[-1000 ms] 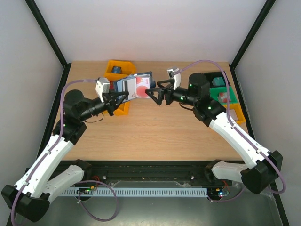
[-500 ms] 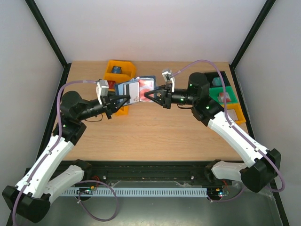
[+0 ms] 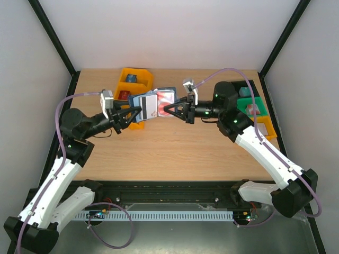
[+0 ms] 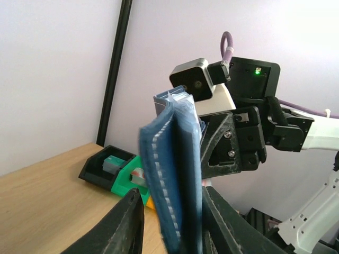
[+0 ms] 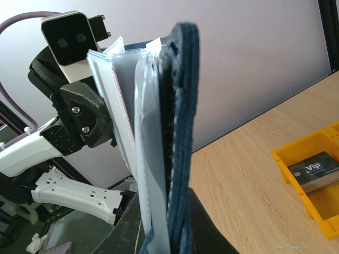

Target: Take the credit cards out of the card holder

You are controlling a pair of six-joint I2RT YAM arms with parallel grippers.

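The right gripper is clenched on the card holder, pinching one edge between both fingers and holding it upright in the air above the table. The left gripper straddles the holder's opposite end, but whether its fingers press or stand just clear cannot be told. The credit cards sit in the holder's pockets: a pale one with a dark stripe beside a red one. Just beyond, at the table's far left, stands a yellow bin; one compartment holds a dark card. Along the right edge, a black bin holds a teal block, and a green bin holds a small red-and-white thing.
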